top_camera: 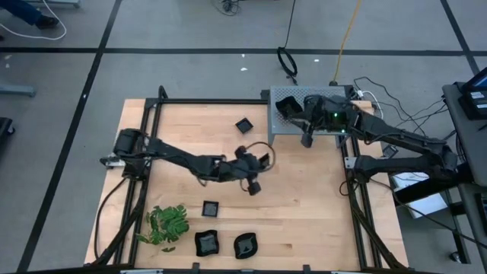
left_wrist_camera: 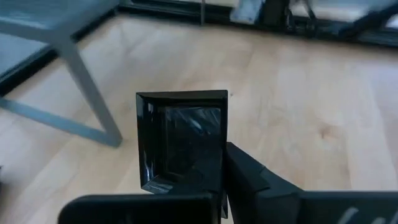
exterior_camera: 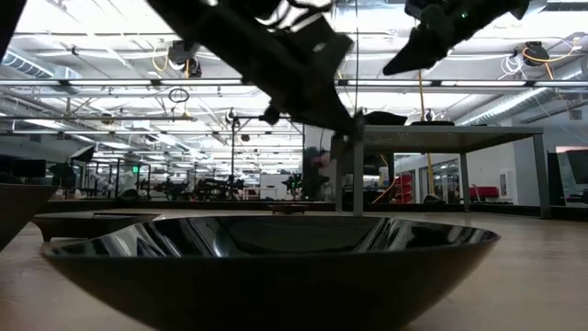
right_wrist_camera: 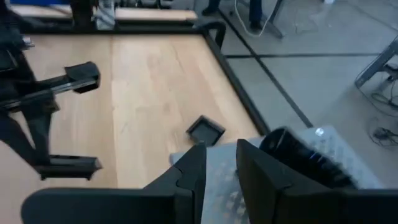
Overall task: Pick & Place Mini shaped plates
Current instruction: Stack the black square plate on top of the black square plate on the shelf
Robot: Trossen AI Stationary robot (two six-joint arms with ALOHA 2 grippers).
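My left gripper (top_camera: 253, 185) is over the table's middle, shut on a small square glossy black plate (left_wrist_camera: 180, 140). My right gripper (right_wrist_camera: 221, 171) hovers over the grey perforated stand (top_camera: 304, 114) at the far right, its fingers slightly apart with nothing between them. A black plate (right_wrist_camera: 298, 158) lies on the stand. On the table, a small square plate (top_camera: 243, 124) rests flat near the stand and another (top_camera: 211, 207) nearer the front. Two larger plates (top_camera: 206, 243) (top_camera: 245, 245) sit at the near edge. One of them fills the low view's foreground (exterior_camera: 276, 248). My left gripper pinches the square plate by one rim edge (left_wrist_camera: 217, 180) between its two fingers (left_wrist_camera: 261, 180). The rest of the plate sticks out beyond the fingertips. It is lifted clear of the table, its hollow side facing the wrist camera.
A green leafy sprig (top_camera: 167, 224) lies at the near left. The stand rests on legs (left_wrist_camera: 87, 93) at the far right corner. A black frame (top_camera: 152, 137) edges the wooden table. Bare wood stretches right of the near plates.
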